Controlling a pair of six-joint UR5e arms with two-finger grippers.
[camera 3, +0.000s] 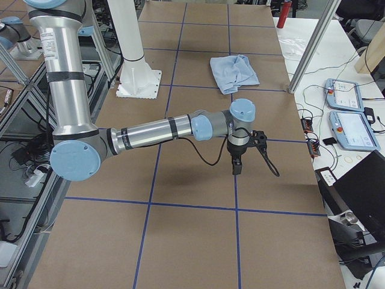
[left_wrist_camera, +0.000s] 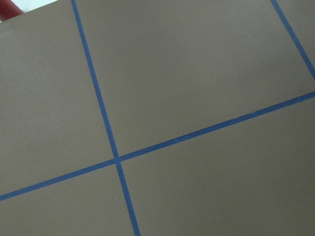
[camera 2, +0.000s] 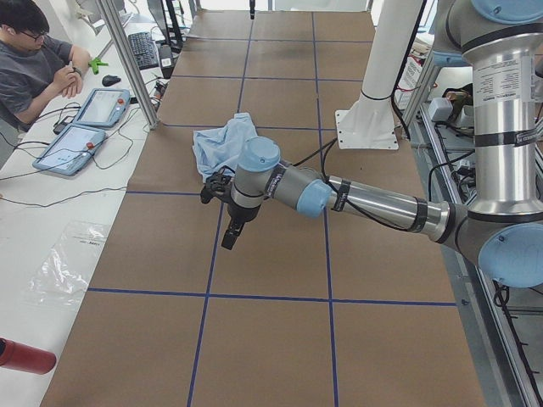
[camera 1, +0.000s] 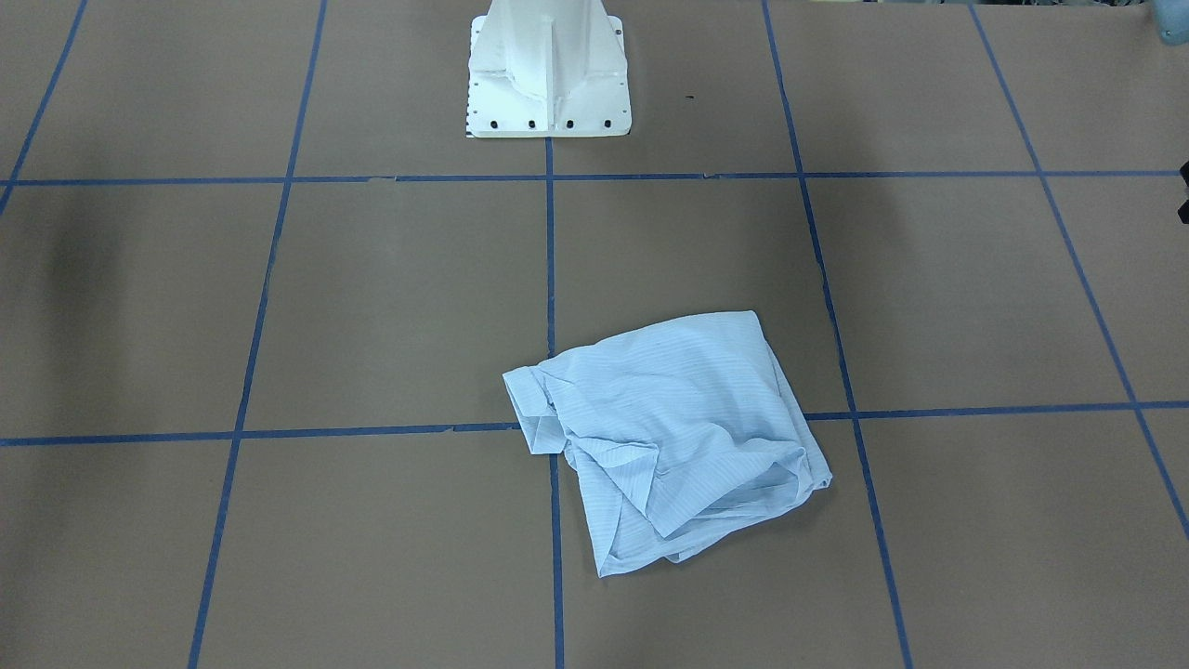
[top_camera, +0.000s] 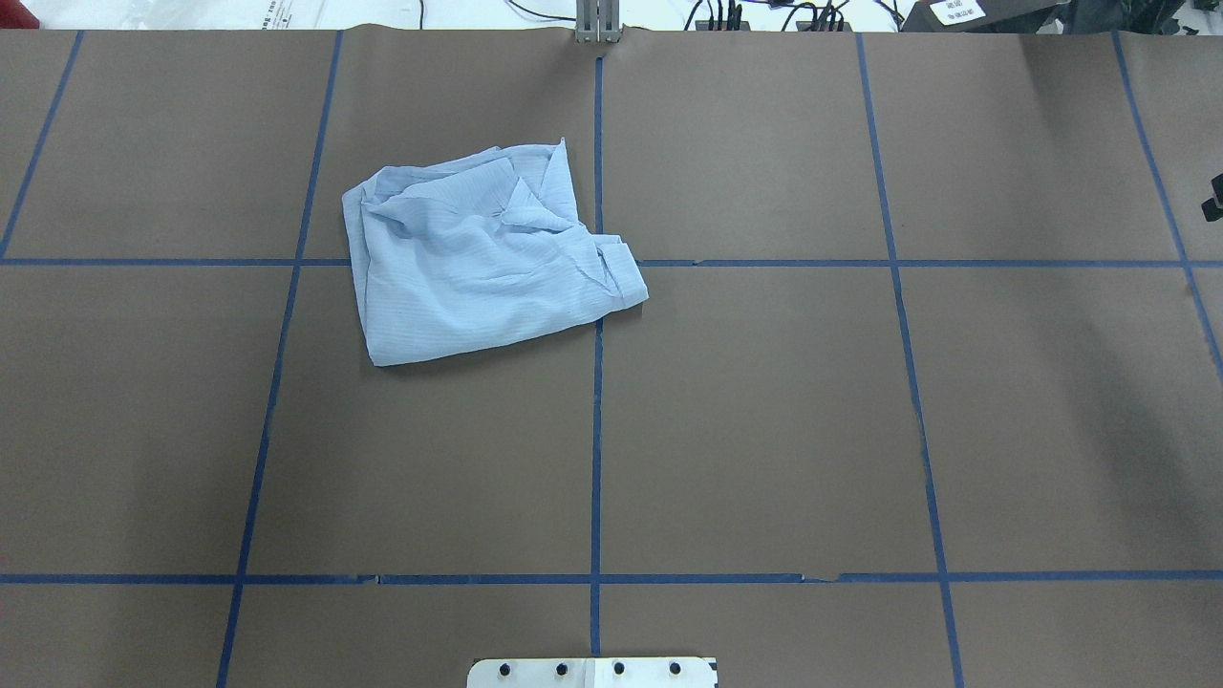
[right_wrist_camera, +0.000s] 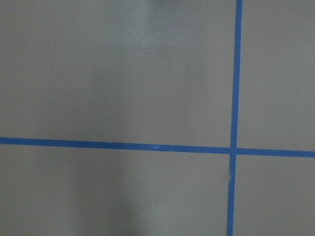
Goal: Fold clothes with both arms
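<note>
1. The left arm (camera 2: 373, 199) is nearest the left-side camera, reaching well above the table (camera 2: 271, 339). Its left gripper (camera 2: 231, 233) points down at bare brown paper; its fingers are parted.
2. The right arm (camera 3: 156, 129) mirrors it at the other end. I cannot tell the state of the right gripper (camera 3: 236, 164).
3. Both wrist views show paper and blue tape lines (left_wrist_camera: 117, 158), no cloth.
4. The shirt (top_camera: 478, 248) is a crumpled, roughly square bundle at 11 o'clock from the pedestal base (top_camera: 592, 672). One cuff (top_camera: 623, 272) pokes across the centre line toward 3 o'clock.
5. In each side view the shirt lies at about 12 o'clock from that gripper. It sits mostly in the left half, so the left arm is probably nearer. It shows no clear long axis.
</note>
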